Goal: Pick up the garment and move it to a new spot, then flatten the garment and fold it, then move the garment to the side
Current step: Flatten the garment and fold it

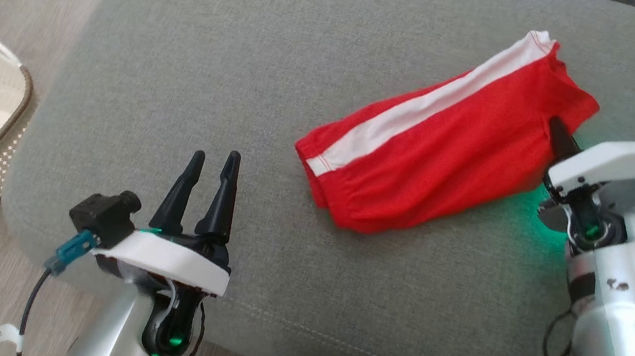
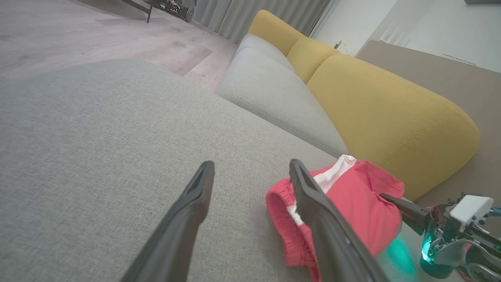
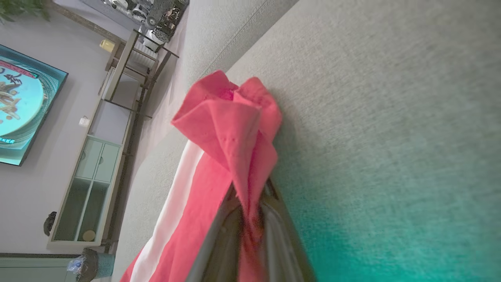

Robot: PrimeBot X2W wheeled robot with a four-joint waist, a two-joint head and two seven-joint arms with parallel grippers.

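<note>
Right gripper [image 3: 250, 221] pinched on red garment [image 1: 444, 156] edge, right of frame. Left gripper [image 1: 214, 161] spread wide, lower left, well apart. Garment lies on grey cushion [image 1: 217, 61].

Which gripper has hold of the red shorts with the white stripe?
The right gripper, shut on the edge of the red white-striped fabric shorts; the left gripper stands open, apart from them.

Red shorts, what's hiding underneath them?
The red shorts lie on the gray cushion, which shows all around them. Whatever is right beneath the cloth is covered, so I cannot tell. The right tool is shut on one edge of the shorts.
</note>
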